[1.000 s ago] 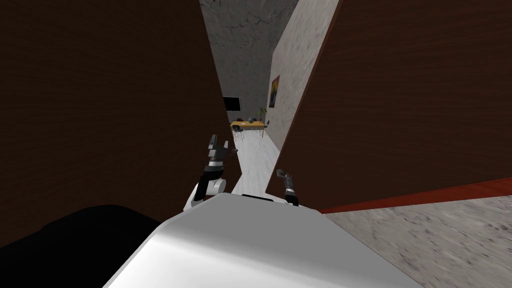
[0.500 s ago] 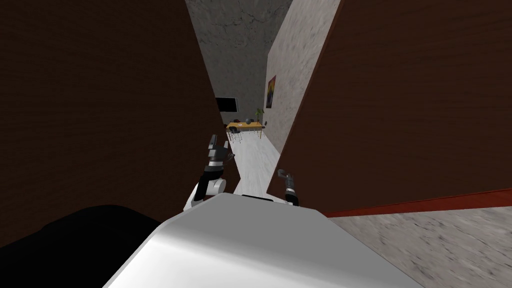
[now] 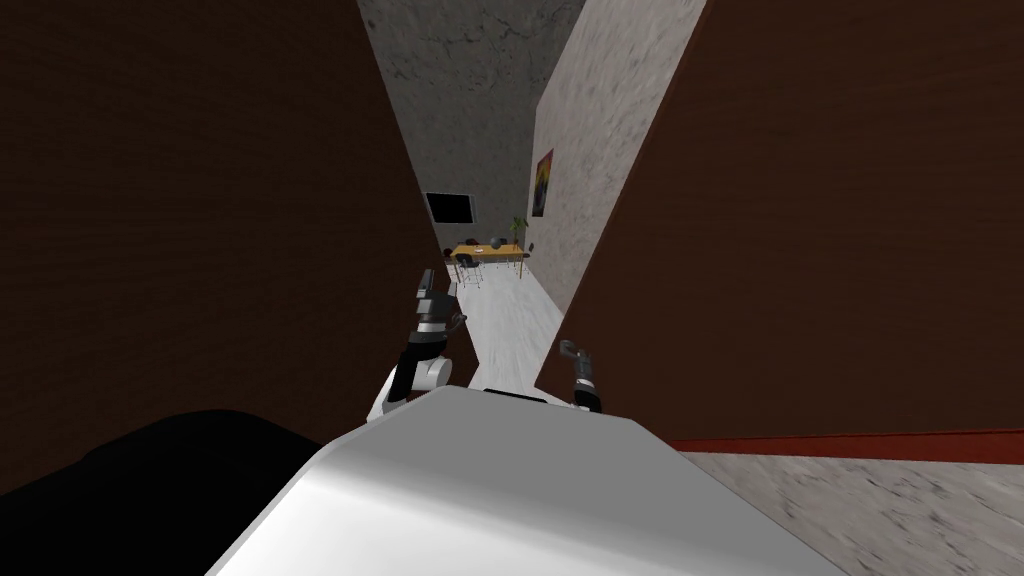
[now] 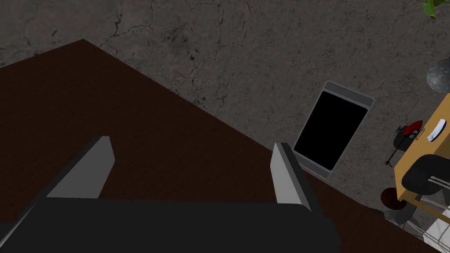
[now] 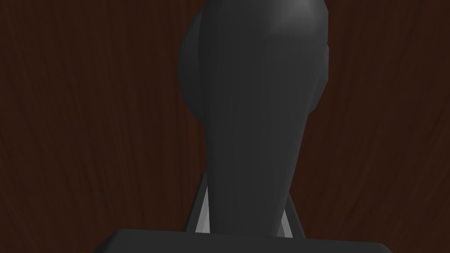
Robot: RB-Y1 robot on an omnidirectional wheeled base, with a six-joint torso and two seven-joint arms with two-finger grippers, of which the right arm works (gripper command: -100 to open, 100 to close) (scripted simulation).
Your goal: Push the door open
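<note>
The dark brown door (image 3: 800,250) stands to my right, partly swung, its edge beside the gap. My right gripper (image 3: 572,352) is at its dark grey lever handle (image 5: 255,88), and the right wrist view has the fingers (image 5: 201,213) pressed to the lever's sides, close against the door face (image 5: 88,110). My left gripper (image 3: 432,283) is open with nothing in it. It hovers by the edge of a second dark brown panel (image 3: 200,200) on the left, and its fingertips (image 4: 103,145) lie over that panel (image 4: 145,114).
Through the gap a pale floor (image 3: 515,330) runs to a yellow table (image 3: 490,251) with chairs, a black screen (image 3: 449,207) on the grey wall and a picture (image 3: 543,183) on the right wall. A red strip (image 3: 850,446) runs under the door. A black area (image 3: 150,480) lies lower left.
The right door has swung further away, its lower edge now nearly level, and the gap has widened, showing more of the black screen. My left gripper keeps its place; the right one has shifted slightly right with the door.
</note>
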